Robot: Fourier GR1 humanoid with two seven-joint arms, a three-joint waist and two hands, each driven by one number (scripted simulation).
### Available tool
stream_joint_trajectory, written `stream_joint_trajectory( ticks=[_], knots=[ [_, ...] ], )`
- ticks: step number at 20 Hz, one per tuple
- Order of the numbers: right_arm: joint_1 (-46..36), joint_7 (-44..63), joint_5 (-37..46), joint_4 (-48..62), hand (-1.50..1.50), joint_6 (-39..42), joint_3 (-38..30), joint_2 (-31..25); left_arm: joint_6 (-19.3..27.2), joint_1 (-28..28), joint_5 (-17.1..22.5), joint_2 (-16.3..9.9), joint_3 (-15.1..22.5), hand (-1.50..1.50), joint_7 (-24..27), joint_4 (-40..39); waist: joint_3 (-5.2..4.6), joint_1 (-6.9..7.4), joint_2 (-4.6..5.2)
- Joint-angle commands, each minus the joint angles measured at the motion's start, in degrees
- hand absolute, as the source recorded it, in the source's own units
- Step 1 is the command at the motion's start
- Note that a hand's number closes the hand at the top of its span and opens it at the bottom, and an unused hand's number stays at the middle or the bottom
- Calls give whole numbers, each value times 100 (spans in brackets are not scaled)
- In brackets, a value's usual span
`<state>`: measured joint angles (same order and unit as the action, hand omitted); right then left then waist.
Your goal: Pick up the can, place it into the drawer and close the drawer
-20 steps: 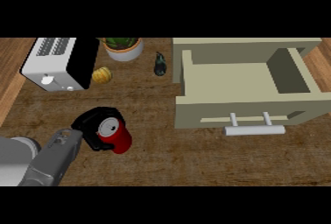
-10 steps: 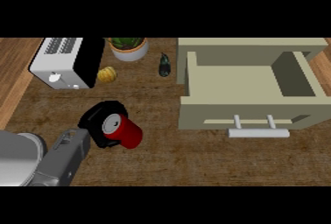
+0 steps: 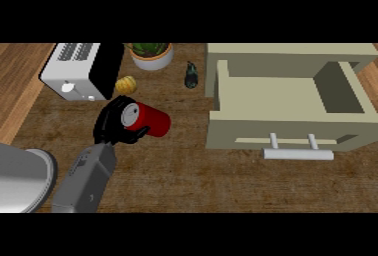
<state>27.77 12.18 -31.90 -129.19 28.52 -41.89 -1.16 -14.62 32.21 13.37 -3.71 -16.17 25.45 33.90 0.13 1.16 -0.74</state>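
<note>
The red can [image 3: 150,120] with a silver top is tilted on its side above the brown counter, left of centre in the head view. My left hand [image 3: 111,124] is curled round its top end, with the grey forearm coming up from the lower left. The beige drawer [image 3: 244,127] stands pulled open on the right, its inside bare, its white handle [image 3: 298,153] facing me. The can is apart from the drawer's left wall, a short way to its left. My right hand does not show.
A white toaster [image 3: 80,71] stands at the back left, with a yellow fruit [image 3: 126,84] just beside it and close behind my hand. A potted plant [image 3: 151,53] and a dark bottle-like object [image 3: 191,75] stand at the back centre. A grey rounded body [image 3: 22,177] fills the lower left corner.
My left hand has carried the can up off the counter and a little to the right, toward the drawer. The can's silver top now points left.
</note>
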Motion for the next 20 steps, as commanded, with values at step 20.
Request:
stream_joint_trajectory(
  ticks=[20],
  knots=[
    [77,-19,207,-312,-150,-262,487,113,3713,417,-185,368,2251,150,-3644,4838,-9,-170,55]
  ],
)
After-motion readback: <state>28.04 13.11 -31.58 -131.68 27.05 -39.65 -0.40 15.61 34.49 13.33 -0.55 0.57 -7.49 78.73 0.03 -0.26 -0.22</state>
